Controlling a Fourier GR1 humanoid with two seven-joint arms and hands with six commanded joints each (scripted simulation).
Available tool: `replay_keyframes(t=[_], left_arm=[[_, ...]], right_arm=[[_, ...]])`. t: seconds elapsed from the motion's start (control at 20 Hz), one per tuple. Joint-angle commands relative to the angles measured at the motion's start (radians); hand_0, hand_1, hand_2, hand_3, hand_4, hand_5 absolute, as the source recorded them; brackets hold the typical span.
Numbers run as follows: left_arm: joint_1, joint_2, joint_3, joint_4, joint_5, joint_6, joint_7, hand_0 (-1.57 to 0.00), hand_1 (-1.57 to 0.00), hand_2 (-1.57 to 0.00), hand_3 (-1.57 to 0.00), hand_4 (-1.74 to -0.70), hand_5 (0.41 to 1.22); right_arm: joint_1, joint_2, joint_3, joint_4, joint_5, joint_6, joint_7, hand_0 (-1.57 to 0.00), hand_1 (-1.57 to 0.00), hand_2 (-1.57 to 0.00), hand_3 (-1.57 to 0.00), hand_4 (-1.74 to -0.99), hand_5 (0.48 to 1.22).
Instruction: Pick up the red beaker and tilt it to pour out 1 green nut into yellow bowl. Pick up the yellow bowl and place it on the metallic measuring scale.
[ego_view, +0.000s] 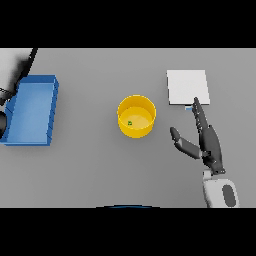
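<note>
Fingers (200, 120) straight (right hand (210, 147) empty), right of yellow bowl (136, 116).

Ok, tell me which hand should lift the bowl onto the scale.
Right. The right hand lies open beside the bowl, which holds the nut, and its fingertips reach the scale. The left hand is at the left edge, partly in front of the blue tray.

A plain grey table (90, 165) fills the view under even, soft light, casting faint shadows.
</note>
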Motion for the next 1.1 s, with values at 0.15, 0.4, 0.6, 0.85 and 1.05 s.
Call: replay_keyframes(t=[0.15, 0.4, 0.6, 0.85, 1.05], left_arm=[[0.061, 0.118, 0.263, 0.105, 0.251, 0.027, 0.029, -1.57, -1.57, -1.57, -1.54, -1.74, 1.221], [0.262, 0.167, 0.388, 0.124, 0.413, 0.192, 0.186, -1.57, -1.57, -1.57, -1.56, -1.74, 1.221], [0.412, 0.171, 0.499, 0.071, 0.567, 0.305, 0.290, -1.57, -1.57, -1.57, -1.57, -1.74, 1.221], [0.681, 0.147, 0.545, -0.144, 0.701, 0.363, 0.352, -1.57, -1.57, -1.57, -1.57, -1.74, 1.221], [0.911, 0.115, 0.546, -0.407, 0.779, 0.402, 0.428, -1.57, -1.57, -1.57, -1.57, -1.74, 1.186]], right_arm=[[-0.016, 0.005, 0.010, 0.025, 0.017, -0.007, -0.015, 0.00, 0.00, 0.00, 0.00, -1.118, 0.595], [-0.006, -0.009, 0.023, 0.022, 0.039, -0.001, -0.016, 0.00, 0.00, 0.00, 0.00, -1.138, 0.626], [-0.030, -0.017, 0.022, 0.031, 0.031, 0.011, 0.003, 0.00, 0.00, 0.00, 0.00, -1.138, 0.648], [-0.015, -0.019, 0.016, 0.037, 0.022, 0.014, -0.034, 0.00, 0.00, 0.00, 0.00, -1.141, 0.673], [-0.012, -0.030, 0.020, 0.037, 0.033, 0.018, -0.026, 0.00, 0.00, 0.00, 0.00, -1.175, 0.676]])
